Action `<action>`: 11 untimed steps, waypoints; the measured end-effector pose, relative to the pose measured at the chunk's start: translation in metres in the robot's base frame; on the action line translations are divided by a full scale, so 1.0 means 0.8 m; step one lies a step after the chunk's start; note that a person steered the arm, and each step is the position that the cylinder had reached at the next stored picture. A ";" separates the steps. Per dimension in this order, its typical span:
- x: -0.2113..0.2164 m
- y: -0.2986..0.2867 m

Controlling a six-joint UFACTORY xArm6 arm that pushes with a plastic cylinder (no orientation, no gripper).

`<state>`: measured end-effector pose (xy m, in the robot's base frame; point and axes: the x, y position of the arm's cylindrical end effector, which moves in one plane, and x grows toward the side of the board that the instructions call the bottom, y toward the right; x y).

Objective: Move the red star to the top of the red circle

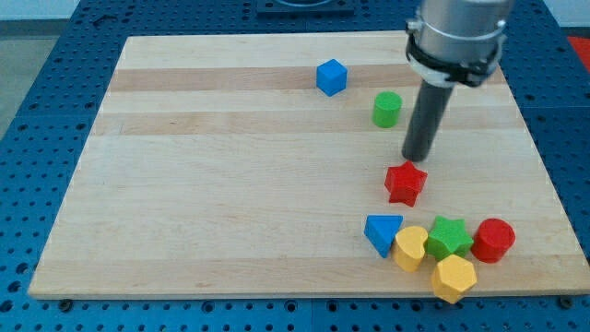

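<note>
The red star (406, 183) lies right of the board's middle, toward the view's bottom. The red circle (493, 240), a short cylinder, stands at the lower right, to the right of and below the star. My tip (417, 160) is just above the star, at its upper edge, very close or touching. The dark rod rises from there to the grey arm body at the view's top right.
A blue triangle (383, 233), a yellow heart (410, 248), a green star (449, 237) and a yellow hexagon (454, 278) cluster left of the red circle. A blue cube (331, 77) and a green cylinder (387, 109) sit near the top. The wooden board (230, 184) lies on a blue perforated table.
</note>
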<state>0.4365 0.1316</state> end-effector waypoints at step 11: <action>0.036 0.023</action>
